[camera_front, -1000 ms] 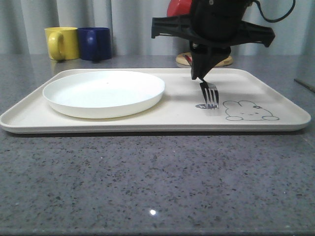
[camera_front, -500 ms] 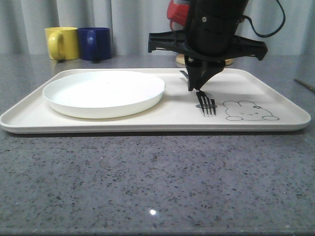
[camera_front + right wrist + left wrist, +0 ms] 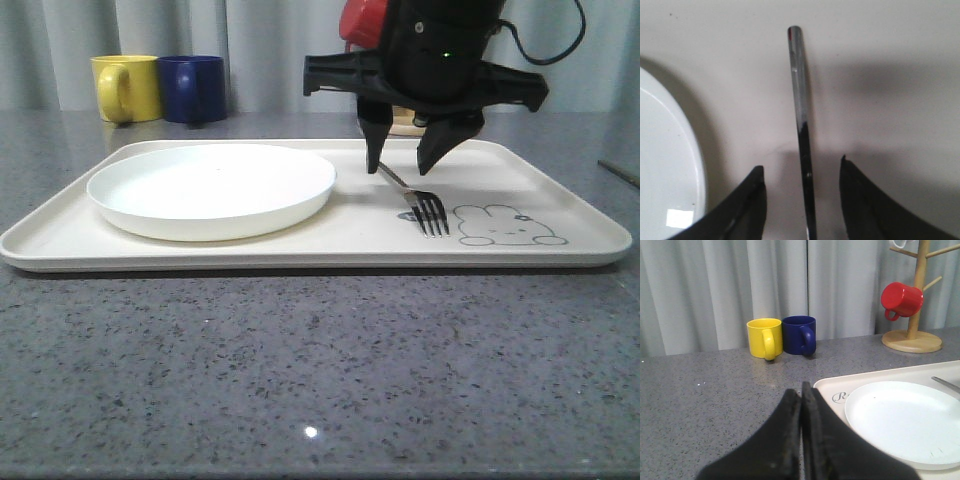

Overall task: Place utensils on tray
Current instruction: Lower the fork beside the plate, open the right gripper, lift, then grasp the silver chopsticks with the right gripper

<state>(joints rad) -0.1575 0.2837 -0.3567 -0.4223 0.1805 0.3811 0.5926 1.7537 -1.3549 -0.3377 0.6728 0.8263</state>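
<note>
Jaws of right gripper [image 3: 408,165] parted, astride slim shiny fork [image 3: 422,203] lying flat on smooth cream tray [image 3: 300,240] beside round white plate [image 3: 212,188]; left gripper [image 3: 801,405] jaws pressed together, empty.

Slim shiny silver metal fork [image 3: 424,204] is lying flat on the large cream rectangular tray [image 3: 560,190], beside the round white plate [image 3: 211,189].

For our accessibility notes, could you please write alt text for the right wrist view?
A slim silver fork handle lies flat on the cream tray, running between the two spread black fingers of the open right pincer, neither finger touching it. The curved rim of a white plate sits beside it.
</note>
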